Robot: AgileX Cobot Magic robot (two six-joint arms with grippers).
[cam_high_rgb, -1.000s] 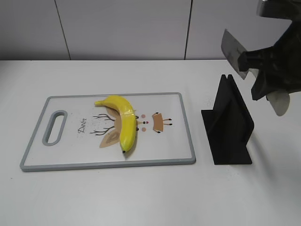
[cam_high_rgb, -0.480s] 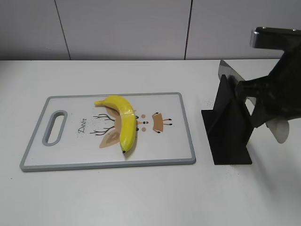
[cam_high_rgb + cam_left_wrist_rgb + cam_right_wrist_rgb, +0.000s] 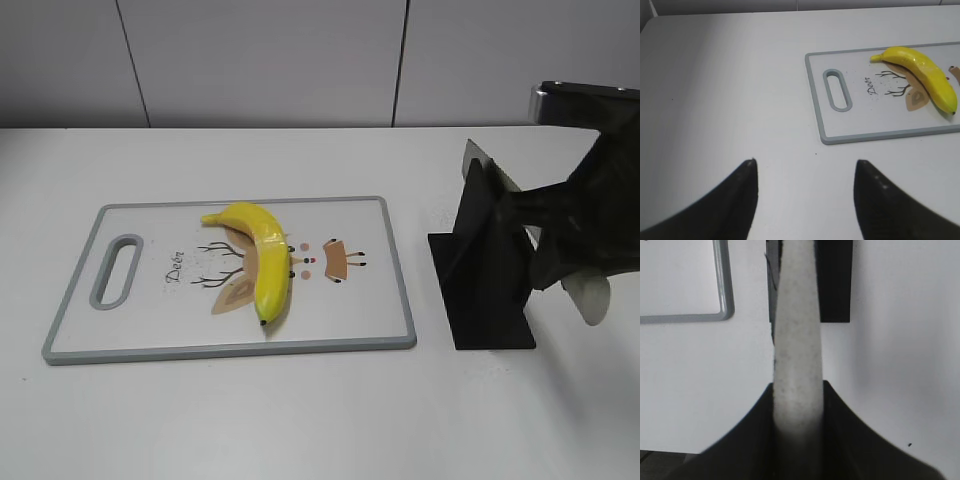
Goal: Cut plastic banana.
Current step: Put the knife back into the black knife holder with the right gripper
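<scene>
Exterior view: right hand [image 3: 545,225] is clamped on the knife [image 3: 488,170], blade low in the slot of the black knife stand [image 3: 485,262], w/ the pale handle [image 3: 796,355] squeezed between its fingers in the wrist view. Whether the blade is fully seated can't be told. Banana [image 3: 262,257] lies whole on the cutting board [image 3: 390,262], centred so a cut lands on the board, not the counter [image 3: 300,410]. Left hand [image 3: 805,192] hovers w/ fingers apart, holding nothing, well clear of the board.

Banana [image 3: 262,258] lies on the cutting board [image 3: 390,270] (knife stand [image 3: 485,265] right of it)
</scene>
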